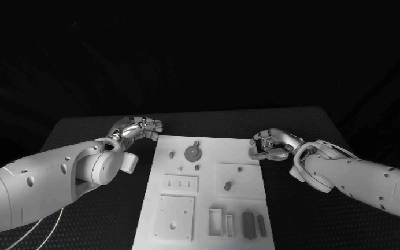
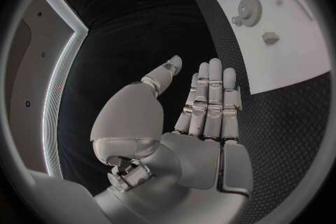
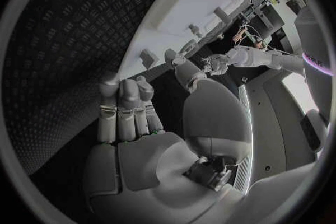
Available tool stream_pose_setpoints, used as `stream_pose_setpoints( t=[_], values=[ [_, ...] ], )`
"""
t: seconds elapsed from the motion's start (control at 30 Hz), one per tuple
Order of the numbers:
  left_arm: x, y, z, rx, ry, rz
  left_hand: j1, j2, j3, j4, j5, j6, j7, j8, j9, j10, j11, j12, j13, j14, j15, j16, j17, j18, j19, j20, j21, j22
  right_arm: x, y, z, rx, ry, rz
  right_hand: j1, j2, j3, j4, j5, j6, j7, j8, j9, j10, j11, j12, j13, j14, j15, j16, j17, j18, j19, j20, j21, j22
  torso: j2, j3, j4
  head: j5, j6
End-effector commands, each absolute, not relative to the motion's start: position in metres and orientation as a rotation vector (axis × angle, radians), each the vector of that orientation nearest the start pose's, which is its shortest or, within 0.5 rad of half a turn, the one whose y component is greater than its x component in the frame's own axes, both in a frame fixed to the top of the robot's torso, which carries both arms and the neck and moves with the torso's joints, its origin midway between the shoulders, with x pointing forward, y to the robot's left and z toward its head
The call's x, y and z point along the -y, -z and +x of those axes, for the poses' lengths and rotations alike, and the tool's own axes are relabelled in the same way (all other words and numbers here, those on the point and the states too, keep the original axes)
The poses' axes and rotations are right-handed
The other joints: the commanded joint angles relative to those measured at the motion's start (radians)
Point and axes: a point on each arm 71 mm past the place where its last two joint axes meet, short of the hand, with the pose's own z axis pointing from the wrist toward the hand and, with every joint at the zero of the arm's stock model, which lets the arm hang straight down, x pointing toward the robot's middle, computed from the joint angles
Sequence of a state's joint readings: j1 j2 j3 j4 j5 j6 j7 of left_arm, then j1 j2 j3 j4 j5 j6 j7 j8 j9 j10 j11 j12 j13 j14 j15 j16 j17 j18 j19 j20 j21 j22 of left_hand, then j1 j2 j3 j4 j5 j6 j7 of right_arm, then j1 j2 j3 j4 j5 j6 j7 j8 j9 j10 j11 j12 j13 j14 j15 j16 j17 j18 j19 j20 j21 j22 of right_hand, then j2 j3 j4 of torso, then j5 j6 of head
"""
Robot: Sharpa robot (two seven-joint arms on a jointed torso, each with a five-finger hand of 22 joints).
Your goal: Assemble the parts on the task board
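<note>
**Both hands poised at the board, nothing picked up yet**

Evidently the assembly has not properly begun: I'd judge this the approach step, before any part is grasped. The task board (image 1: 208, 195) lies in the middle of the dark surface (image 1: 292, 122), and the parts sit on it untouched, among them a gear (image 1: 192, 154) near its far end and two dark bars (image 1: 248, 225) at the near end.

The left hand (image 1: 137, 129) hovers just beside the board's far left corner. From its wrist camera the fingers (image 2: 210, 98) stand straight and close together, thumb a little apart, with nothing in them.

The right hand (image 1: 273, 144) sits at the board's far right edge, fingers bent inward; whether it touches the board I cannot tell. Its wrist camera shows the fingers (image 3: 126, 106) side by side and the palm bare.

Next, I'd expect the right hand must close on the small grey block by its fingers, which asks for careful aim with pieces this small.
</note>
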State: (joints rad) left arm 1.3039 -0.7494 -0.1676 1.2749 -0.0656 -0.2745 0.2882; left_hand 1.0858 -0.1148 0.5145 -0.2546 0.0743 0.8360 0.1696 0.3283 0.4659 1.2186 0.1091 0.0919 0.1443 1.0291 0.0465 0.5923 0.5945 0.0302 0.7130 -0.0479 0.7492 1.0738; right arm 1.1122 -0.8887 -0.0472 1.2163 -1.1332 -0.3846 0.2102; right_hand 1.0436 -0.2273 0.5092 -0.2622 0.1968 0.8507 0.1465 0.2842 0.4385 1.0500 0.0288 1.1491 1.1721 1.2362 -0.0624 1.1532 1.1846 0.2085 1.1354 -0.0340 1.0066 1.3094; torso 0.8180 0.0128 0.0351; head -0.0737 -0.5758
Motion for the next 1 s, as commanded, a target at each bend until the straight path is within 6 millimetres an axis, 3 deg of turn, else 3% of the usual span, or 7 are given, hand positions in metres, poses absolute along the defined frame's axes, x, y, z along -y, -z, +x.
stream_pose_setpoints(
  t=[0.03,0.1,0.33,0.5,0.8,1.0],
  values=[
    [-0.236,0.188,0.536,-1.529,1.333,-1.034,-0.007,0.001,0.007,-0.002,-0.003,0.003,0.005,-0.005,0.002,0.008,0.002,-0.005,0.001,-0.003,0.004,-0.004,0.002,0.019,-0.003,-0.001,0.005,0.001,0.316,0.241,0.506,-1.666,-0.698,0.154,0.025,0.010,0.013,-0.003,-0.050,0.021,0.010,0.004,-0.001,-0.104,0.016,0.007,-0.003,-0.005,-0.001,-0.005,0.002,0.053,-0.007,-0.002,-0.007,0.015,-0.001,-0.0011,0.0006,0.002,-0.002],
    [-0.236,0.188,0.536,-1.530,1.332,-1.034,-0.007,0.001,0.007,-0.002,-0.003,0.003,0.005,-0.005,0.002,0.008,0.002,-0.005,0.001,-0.003,0.004,-0.004,0.002,0.019,-0.003,-0.001,0.005,0.001,0.314,0.243,0.506,-1.673,-0.700,0.154,0.045,0.011,0.039,0.009,-0.086,0.029,0.008,0.007,-0.002,-0.104,0.014,0.008,-0.005,-0.004,-0.003,-0.006,0.002,0.053,-0.006,0.000,-0.008,0.014,-0.001,-0.0010,0.0017,0.001,-0.003],
    [-0.237,0.188,0.537,-1.530,1.331,-1.034,-0.008,0.002,0.007,-0.001,-0.003,0.003,0.005,-0.005,0.002,0.008,0.002,-0.005,0.001,-0.003,0.004,-0.004,0.002,0.019,-0.003,-0.001,0.005,0.001,0.310,0.251,0.506,-1.687,-0.701,0.159,0.080,0.017,0.117,0.044,-0.142,0.066,-0.002,0.023,-0.002,-0.104,0.005,0.011,-0.011,-0.004,-0.011,-0.007,0.003,0.053,-0.006,0.005,-0.007,0.016,-0.001,-0.0020,0.0014,0.003,-0.006],
    [-0.237,0.188,0.536,-1.531,1.331,-1.034,-0.008,0.002,0.007,-0.001,-0.003,0.003,0.005,-0.005,0.002,0.009,0.002,-0.006,0.001,-0.003,0.004,-0.005,0.002,0.019,-0.003,-0.001,0.005,0.001,0.310,0.252,0.506,-1.689,-0.699,0.161,0.090,0.020,0.155,0.060,-0.148,0.080,-0.009,0.031,-0.001,-0.103,-0.002,0.013,-0.013,-0.003,-0.018,-0.005,0.004,0.053,-0.005,0.004,-0.004,0.017,-0.002,-0.0024,0.0013,0.005,-0.008],
    [-0.238,0.188,0.536,-1.531,1.330,-1.035,-0.008,0.003,0.007,-0.001,-0.003,0.003,0.005,-0.005,0.002,0.009,0.002,-0.006,0.002,-0.003,0.004,-0.005,0.002,0.019,-0.004,-0.001,0.005,0.001,0.312,0.252,0.507,-1.684,-0.685,0.157,0.098,0.050,0.196,0.072,-0.148,0.112,-0.021,0.050,0.008,-0.098,-0.012,0.018,-0.015,0.000,-0.027,-0.002,0.007,0.053,-0.002,0.000,0.004,0.018,-0.002,-0.0029,0.0015,0.003,-0.011],
    [-0.238,0.188,0.536,-1.532,1.329,-1.035,-0.008,0.003,0.007,-0.001,-0.003,0.003,0.005,-0.005,0.002,0.009,0.002,-0.006,0.002,-0.003,0.004,-0.005,0.002,0.018,-0.004,-0.001,0.005,0.001,0.313,0.252,0.507,-1.678,-0.678,0.158,0.093,0.048,0.200,0.071,-0.148,0.119,-0.025,0.055,0.010,-0.095,-0.016,0.019,-0.016,0.003,-0.031,0.000,0.008,0.053,0.000,-0.001,0.008,0.018,-0.002,-0.0027,0.0008,0.004,-0.011]
  ],
)
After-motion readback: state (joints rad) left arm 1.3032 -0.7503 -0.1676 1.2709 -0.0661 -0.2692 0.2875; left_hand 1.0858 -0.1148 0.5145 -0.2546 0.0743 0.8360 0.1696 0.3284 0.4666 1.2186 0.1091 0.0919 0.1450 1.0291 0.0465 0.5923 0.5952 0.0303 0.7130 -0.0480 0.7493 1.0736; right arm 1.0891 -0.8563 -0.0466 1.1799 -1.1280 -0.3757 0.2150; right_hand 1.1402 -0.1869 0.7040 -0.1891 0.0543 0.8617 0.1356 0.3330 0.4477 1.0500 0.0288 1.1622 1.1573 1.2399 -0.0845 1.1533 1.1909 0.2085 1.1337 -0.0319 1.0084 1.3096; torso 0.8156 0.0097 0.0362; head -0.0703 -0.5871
